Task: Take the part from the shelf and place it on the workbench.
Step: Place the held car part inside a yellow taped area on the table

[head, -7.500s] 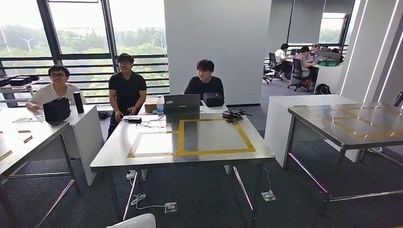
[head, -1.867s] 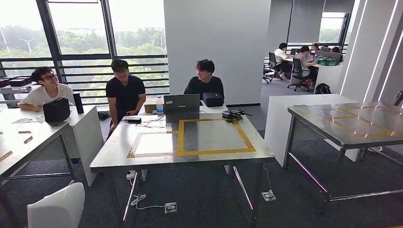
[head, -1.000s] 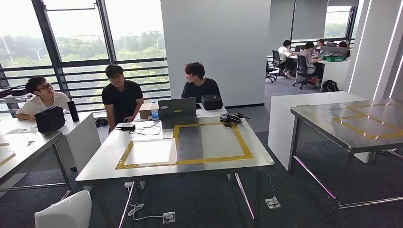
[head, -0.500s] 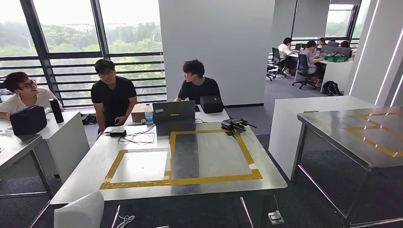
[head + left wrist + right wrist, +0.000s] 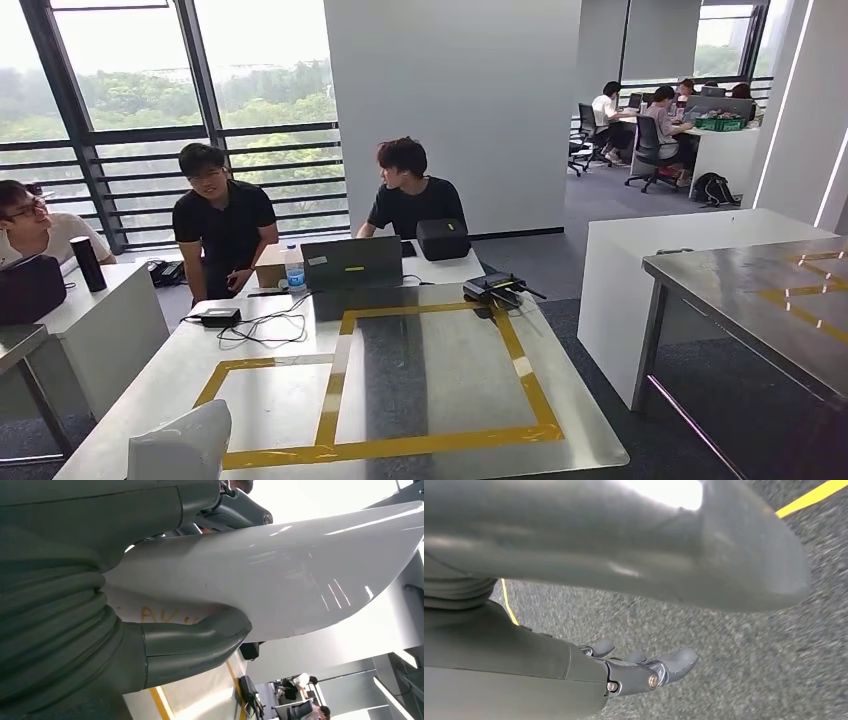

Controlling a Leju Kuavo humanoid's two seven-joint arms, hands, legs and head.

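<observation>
Currently left hand (image 5: 150,630) grasps glossy white curved plastic part (image 5: 280,575); right hand (image 5: 644,670) released. Risk: part slipping from thumb-pinch over steel, yellow-taped workbench (image 5: 440,370).

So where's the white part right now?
The white part is held in the left robot hand; in the head view it sits bottom left, at the near edge of the yellow-taped workbench.

part (image 5: 280,575) white, orange lettering; workbench (image 5: 180,370) silver, yellow tape
</observation>
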